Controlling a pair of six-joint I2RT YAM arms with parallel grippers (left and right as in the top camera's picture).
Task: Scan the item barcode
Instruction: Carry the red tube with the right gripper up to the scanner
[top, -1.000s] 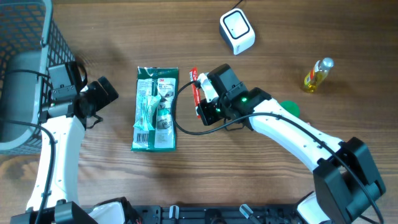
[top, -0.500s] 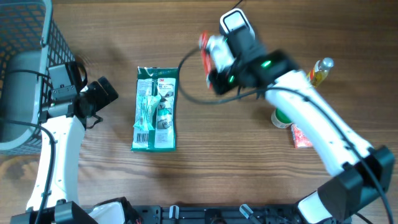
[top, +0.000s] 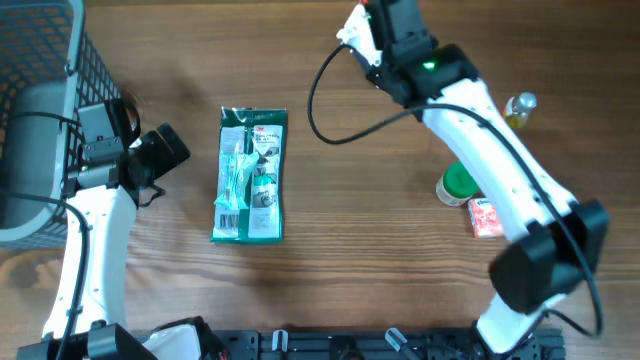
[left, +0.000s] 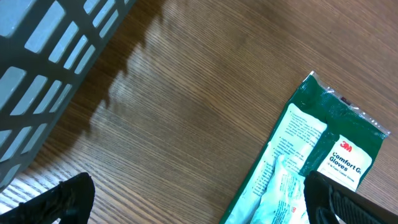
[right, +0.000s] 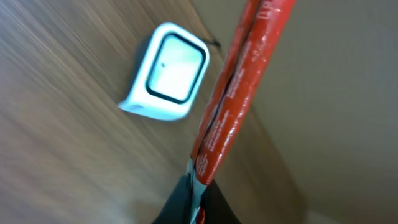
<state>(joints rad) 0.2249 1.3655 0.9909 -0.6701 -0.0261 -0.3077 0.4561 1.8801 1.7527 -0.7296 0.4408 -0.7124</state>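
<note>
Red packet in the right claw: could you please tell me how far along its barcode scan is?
Done: the right claw is shut on the red packet, lifted clear. In hand: it hangs near the white scanner. Left: presenting its barcode to the window, then perhaps the green glove pack.

Left arm (top: 90, 250) runs up the left side of the overhead frame, its wrist at mid-left. Left gripper (top: 165, 150) faces right, jaws wide apart; its fingers (left: 59, 198) sit at the bottom corners of the wrist view. Right arm (top: 490, 150) stretches from lower right to top centre. Right gripper (top: 365, 25) is closed on a packet (right: 233, 87).
</note>
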